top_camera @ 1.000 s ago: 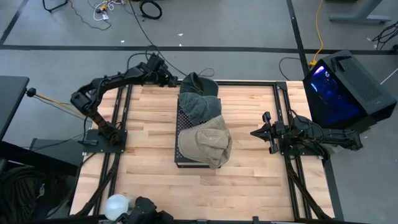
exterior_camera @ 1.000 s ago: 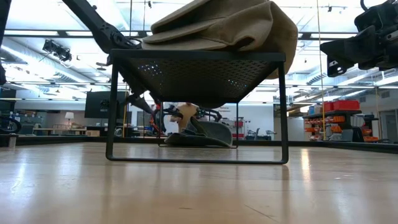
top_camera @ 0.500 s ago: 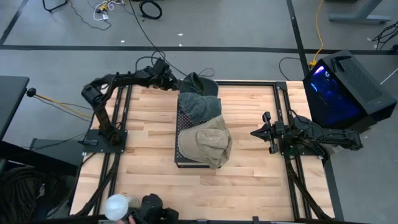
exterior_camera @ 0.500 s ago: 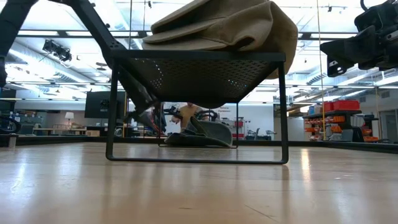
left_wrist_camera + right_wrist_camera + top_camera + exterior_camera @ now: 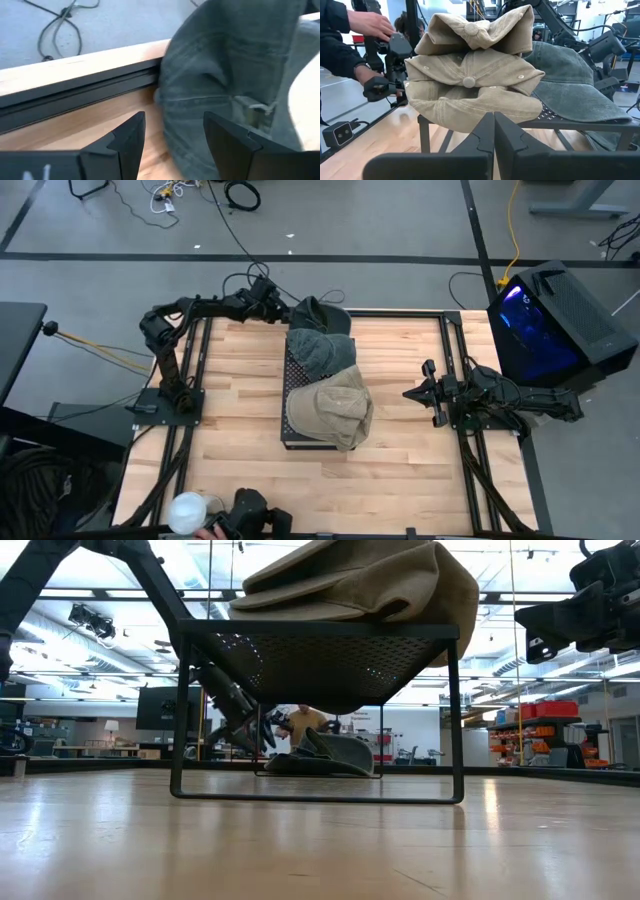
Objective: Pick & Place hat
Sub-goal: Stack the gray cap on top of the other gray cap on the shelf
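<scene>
A dark green hat (image 5: 320, 314) lies on the table's far edge, just beyond a black mesh rack (image 5: 293, 436). It also shows in the low view (image 5: 335, 754) and in the left wrist view (image 5: 225, 65). My left gripper (image 5: 286, 310) is open and low at the hat's left side. In the left wrist view (image 5: 172, 137) the hat's edge (image 5: 167, 125) reaches in between the two fingers. A grey-green hat (image 5: 322, 352) and tan hats (image 5: 335, 408) lie on the rack. My right gripper (image 5: 410, 393) is shut and empty, right of the rack. My left gripper's open fingers (image 5: 131, 136) come slanting down from the table's left, with the dark green hat's edge (image 5: 167, 125) between them. I cannot tell whether they touch it. The hat lies on the table.
The rack stands mid-table on thin legs (image 5: 182, 720). A black frame rail (image 5: 75, 90) runs along the table's far edge beside the hat. A person's hands (image 5: 372, 22) show at the table's near edge.
My left gripper has gone down and toward the table's right, up to the dark green hat, while the arm's elbow has swung toward the far edge. The hat has stayed where it was.
</scene>
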